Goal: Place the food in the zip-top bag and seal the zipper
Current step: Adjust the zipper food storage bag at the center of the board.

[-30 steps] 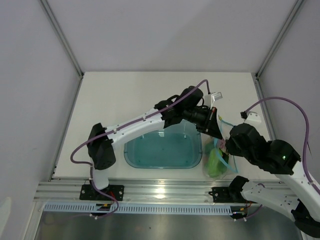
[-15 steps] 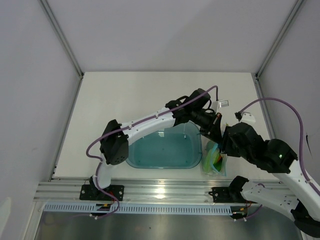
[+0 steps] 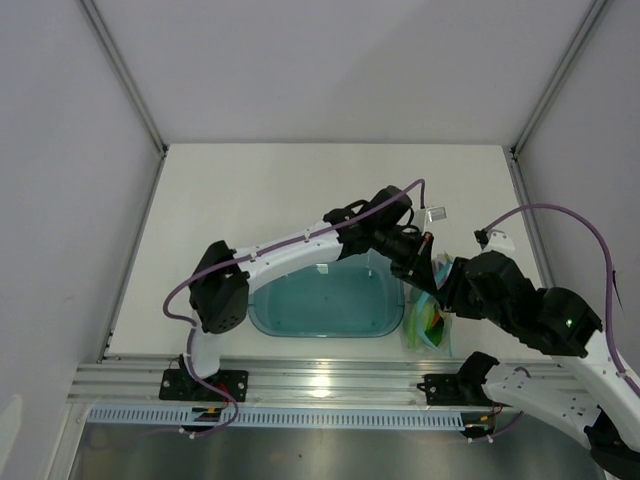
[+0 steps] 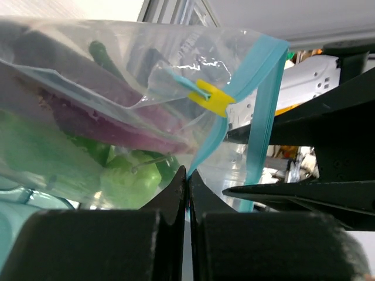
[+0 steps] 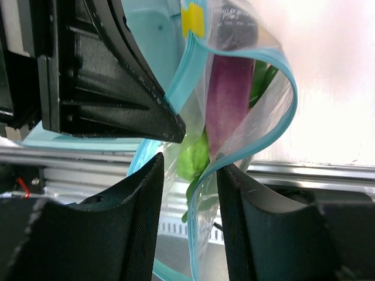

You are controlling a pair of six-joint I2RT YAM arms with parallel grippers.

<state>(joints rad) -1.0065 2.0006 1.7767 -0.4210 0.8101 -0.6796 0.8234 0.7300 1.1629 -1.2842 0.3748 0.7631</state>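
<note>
Pinching the zipper (image 4: 266,99), the left hand (image 4: 187,175) has its two black fingers pressed flat together with one teal strip caught between the tips. A yellow slider (image 4: 214,98) sits on that strip just above the grip. From there the bag (image 4: 76,64) spreads up and away to the left, clear and creased. The right hand (image 5: 190,164) faces it from the other side, its fingers part-way apart. The bag's lower edge and a loop of teal strip hang in the gap between them. The film lies close against the inner face of one finger and is not clamped. Below the slider the two teal strips stand apart, one curling outward in a wide bow, so the mouth gapes there. The food is inside the bag: a purple eggplant (image 5: 225,88) lies lengthwise through the middle, with light green pieces (image 4: 129,178) under and beside it. From above, the bag stands between the two hands just right of the blue tub (image 3: 325,300), near the near edge of the desk (image 3: 260,190). The left arm reaches across over the tub to get to it.
</note>
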